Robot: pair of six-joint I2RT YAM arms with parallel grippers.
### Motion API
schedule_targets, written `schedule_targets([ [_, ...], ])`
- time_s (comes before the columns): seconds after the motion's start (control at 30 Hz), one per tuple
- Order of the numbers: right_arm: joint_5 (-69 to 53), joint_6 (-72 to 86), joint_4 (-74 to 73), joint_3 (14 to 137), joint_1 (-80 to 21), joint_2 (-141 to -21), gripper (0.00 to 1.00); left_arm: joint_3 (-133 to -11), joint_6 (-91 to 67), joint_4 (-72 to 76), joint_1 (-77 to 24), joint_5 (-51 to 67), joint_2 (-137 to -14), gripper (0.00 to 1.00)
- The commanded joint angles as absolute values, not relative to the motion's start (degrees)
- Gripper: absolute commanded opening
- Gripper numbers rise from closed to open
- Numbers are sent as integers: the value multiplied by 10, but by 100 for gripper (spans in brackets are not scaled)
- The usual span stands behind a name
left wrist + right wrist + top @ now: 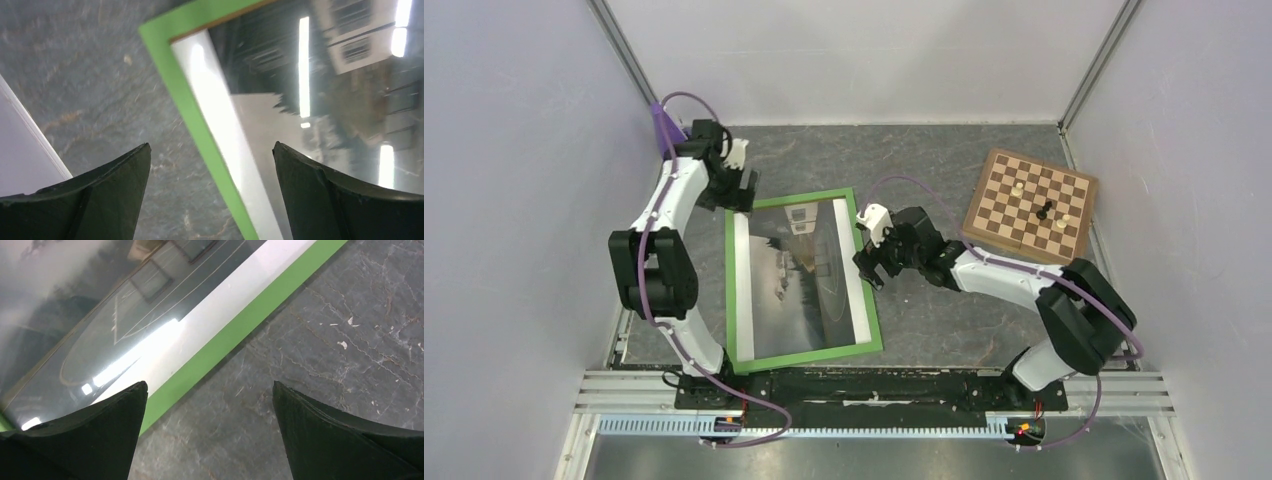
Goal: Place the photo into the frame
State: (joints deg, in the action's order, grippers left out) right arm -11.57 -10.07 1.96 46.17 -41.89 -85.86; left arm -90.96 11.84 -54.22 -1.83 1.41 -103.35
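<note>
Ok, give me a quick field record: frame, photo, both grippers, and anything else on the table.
frame: green face up, flat on the table
photo: lying within the frame's rails, picture side up
left gripper: open, over the frame's left rail near its far corner, holding nothing
right gripper: open, at the frame's right rail, holding nothing
chessboard: far right, a few pieces on it

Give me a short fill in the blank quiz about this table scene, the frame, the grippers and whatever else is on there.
1. The photo lies inside the frame, whose upturned face is coloured ____.
2. The left gripper and the right gripper both have their jaws ____, holding nothing.
3. The chess pieces stand on the ____ near the far right corner of the table.
Missing words: green; open; chessboard.
</note>
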Motion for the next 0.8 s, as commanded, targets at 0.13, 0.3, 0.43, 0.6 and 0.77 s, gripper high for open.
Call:
schedule_targets([
  [0.13,-68,-21,70,526,-406,-971,98,-790,128,-493,70,91,-1002,98],
  [0.3,-72,-12,83,553,-390,-1012,95,-761,128,-484,96,129,-1000,98],
  [0.43,-69,-1,84,564,-375,-1034,92,-750,127,-487,98,161,-1013,97],
  [0.6,-51,31,99,548,-349,-1036,86,-741,119,-479,98,185,-1043,97],
  [0.77,-28,49,109,523,-332,-1029,79,-756,107,-474,97,221,-1079,97],
])
